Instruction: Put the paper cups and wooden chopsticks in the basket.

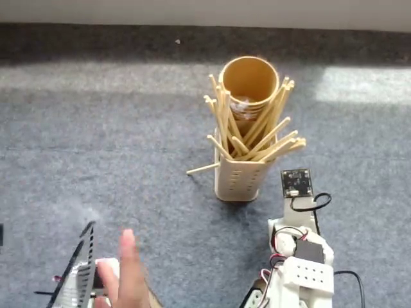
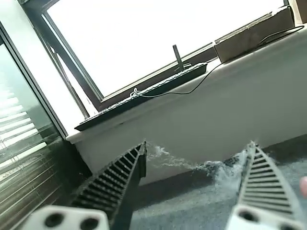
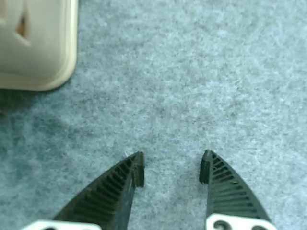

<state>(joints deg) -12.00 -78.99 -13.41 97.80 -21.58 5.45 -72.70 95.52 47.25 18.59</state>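
Nearest me, the left gripper [image 2: 196, 146] is tipped up off the carpet [image 3: 216, 72], its jaws spread wide with a wisp of clear film between them, pointing at the wall under the window [image 2: 144, 38]. Beside it, the right gripper [image 3: 172, 158] hangs low over the carpet, jaws partly apart and empty, just short of the basket [image 3: 38, 48].

The basket stands upright in the middle of the floor. It is tall and narrow, with the chopsticks [image 1: 257, 138] fanning out over its rim in all directions. A paper cup [image 1: 247, 80] sits behind them at the far end, mouth up. One stick [image 1: 202, 169] juts sideways low on the basket's far side from the right arm. I cannot tell whether it lies on the carpet or pokes through the wall.

The job looks nearly done. The load seems top-heavy, so a nudge from the right arm could tip the basket and spill everything. Tugging at that low stick might drag the basket over.
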